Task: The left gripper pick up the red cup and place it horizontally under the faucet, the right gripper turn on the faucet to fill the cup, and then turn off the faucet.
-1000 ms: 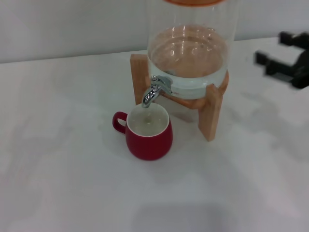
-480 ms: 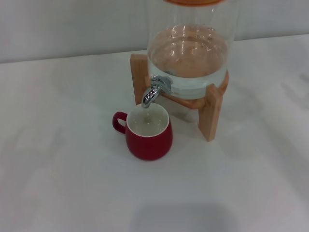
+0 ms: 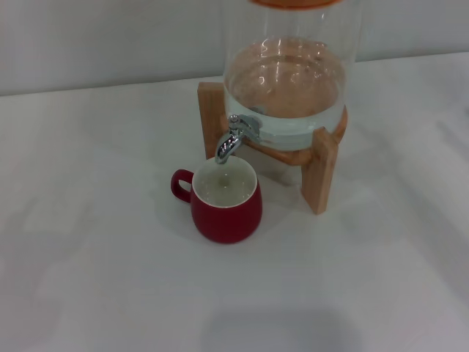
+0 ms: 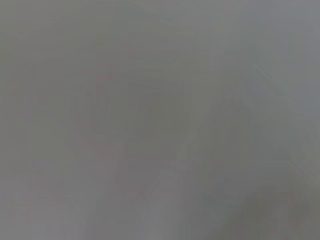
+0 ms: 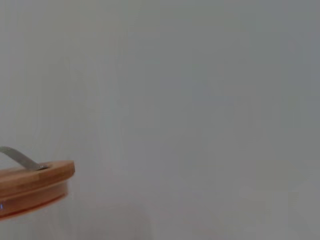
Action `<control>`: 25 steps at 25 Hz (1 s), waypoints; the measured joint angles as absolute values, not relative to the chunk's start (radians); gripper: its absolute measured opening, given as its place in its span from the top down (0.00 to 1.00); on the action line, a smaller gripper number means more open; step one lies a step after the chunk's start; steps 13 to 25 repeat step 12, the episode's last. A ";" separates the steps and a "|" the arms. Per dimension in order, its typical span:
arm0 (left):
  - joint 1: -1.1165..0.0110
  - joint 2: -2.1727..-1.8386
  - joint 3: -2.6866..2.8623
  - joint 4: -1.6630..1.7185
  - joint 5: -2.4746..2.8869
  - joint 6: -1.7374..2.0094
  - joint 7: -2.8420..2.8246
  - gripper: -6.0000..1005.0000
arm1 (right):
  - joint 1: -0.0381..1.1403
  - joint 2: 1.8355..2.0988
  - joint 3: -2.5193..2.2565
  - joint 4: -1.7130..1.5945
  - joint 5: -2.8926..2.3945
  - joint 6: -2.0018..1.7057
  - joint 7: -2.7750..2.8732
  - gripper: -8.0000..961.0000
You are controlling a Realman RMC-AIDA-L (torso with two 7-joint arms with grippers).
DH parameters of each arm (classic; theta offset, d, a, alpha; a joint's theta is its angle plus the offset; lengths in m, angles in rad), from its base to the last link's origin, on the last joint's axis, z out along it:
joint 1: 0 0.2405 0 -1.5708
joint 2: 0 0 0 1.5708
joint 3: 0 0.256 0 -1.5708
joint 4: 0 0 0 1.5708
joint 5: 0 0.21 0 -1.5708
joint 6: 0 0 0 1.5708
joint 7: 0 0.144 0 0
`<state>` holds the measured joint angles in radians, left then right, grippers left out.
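The red cup (image 3: 226,199) stands upright on the white table, its handle pointing to the left in the head view. It holds some water and sits right under the spout of the chrome faucet (image 3: 236,136). The faucet is mounted on a clear glass jar (image 3: 289,81) holding water, on a wooden stand (image 3: 320,169). No stream shows from the spout. Neither the left gripper nor the right gripper is in any view. The left wrist view shows only a plain grey surface.
The white table (image 3: 95,257) spreads around the cup and stand, with a pale wall behind. The right wrist view shows the jar's wooden lid (image 5: 35,182) with a metal handle against the wall.
One second ago the right gripper was at the right edge of the head view; it has since left the frame. The cup and faucet have not moved.
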<state>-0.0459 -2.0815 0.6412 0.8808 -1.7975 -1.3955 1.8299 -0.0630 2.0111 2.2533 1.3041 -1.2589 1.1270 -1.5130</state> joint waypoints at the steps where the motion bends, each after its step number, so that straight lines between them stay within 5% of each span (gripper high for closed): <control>1: -0.045 -2.082 0.641 0.879 -1.798 -1.395 1.830 0.12 | -0.063 2.011 2.255 1.304 -1.256 1.128 -1.512 0.25; 25: -0.040 -2.082 0.640 0.877 -1.796 -1.403 1.822 0.12 | -0.065 2.011 2.284 1.294 -1.252 1.148 -1.508 0.25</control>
